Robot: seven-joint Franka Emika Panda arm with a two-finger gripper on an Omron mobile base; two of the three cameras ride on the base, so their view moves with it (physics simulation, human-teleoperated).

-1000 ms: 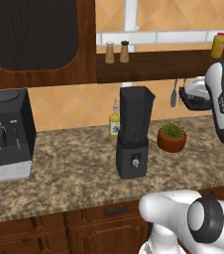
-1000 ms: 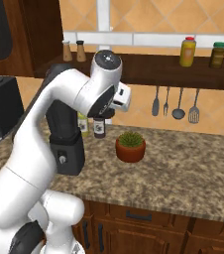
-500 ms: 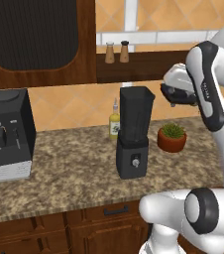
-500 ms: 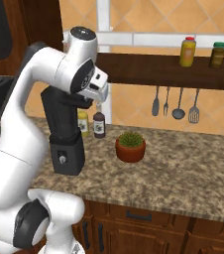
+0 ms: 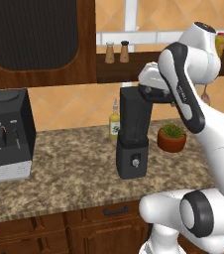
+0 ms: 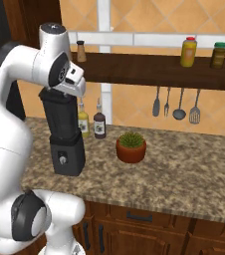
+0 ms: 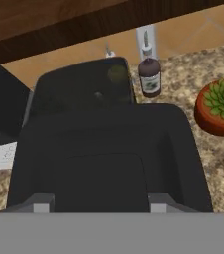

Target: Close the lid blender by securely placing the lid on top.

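Tool (image 5: 156, 94) holds lid (image 7: 106, 154) just over blender (image 5: 134, 131) rim.

The blender (image 5: 133, 139) stands on the counter (image 5: 64, 173). At its 9 o'clock sits the coffee machine (image 5: 5, 134). At its 3 o'clock sits a plant pot (image 5: 172, 138). Two bottles (image 6: 90, 123) stand behind it. The lid (image 7: 106, 158) hangs just above its top.

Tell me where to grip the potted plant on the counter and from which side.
Grip the potted plant by its round terracotta pot, coming from above with fingers either side of the rim. It stands upright and apart from the blender and bottles, so the sides are clear.
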